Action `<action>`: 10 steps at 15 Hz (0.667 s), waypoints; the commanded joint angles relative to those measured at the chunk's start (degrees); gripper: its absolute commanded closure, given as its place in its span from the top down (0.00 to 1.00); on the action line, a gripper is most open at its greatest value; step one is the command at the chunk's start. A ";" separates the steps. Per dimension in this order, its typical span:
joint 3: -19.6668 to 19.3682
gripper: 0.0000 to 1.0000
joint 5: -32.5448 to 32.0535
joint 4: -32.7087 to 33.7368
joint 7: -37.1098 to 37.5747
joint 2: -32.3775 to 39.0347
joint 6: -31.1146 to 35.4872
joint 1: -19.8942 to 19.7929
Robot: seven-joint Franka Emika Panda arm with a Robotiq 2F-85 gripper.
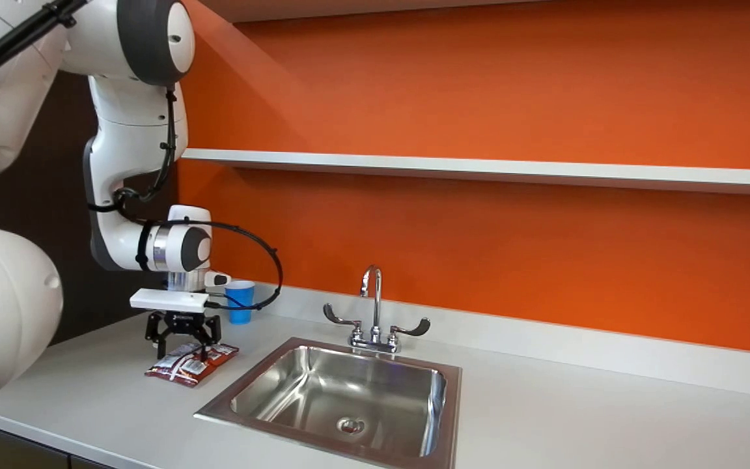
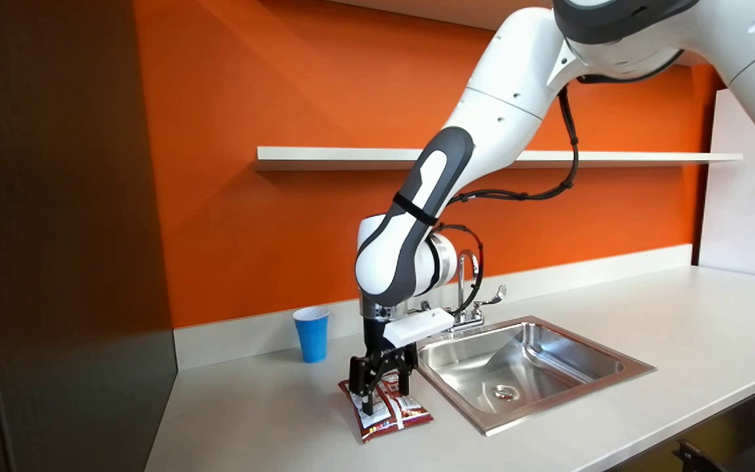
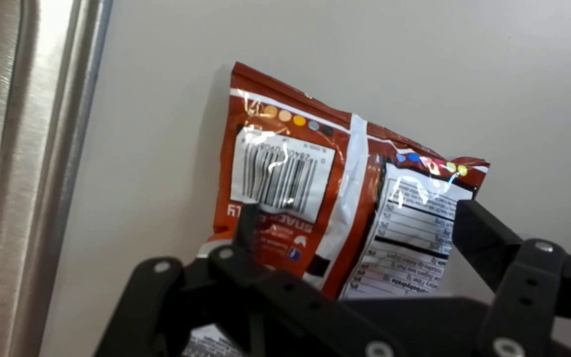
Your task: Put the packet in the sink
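Note:
The packet is red with white labels and dark markings. It lies flat on the counter left of the sink in both exterior views and fills the middle of the wrist view. The steel sink has a drain and chrome faucet; it also shows in an exterior view, and its edge is at the wrist view's left. My gripper points down over the packet, fingers apart. In the wrist view the fingertips are spread over the packet. Part of the packet is hidden behind the gripper.
A blue cup stands behind the gripper near the back wall, also in an exterior view. A white shelf runs along the orange wall. A dark panel borders the counter's left end.

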 commanded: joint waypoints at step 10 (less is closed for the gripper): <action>-0.70 0.13 0.25 3.96 -0.96 2.15 -1.67 -0.22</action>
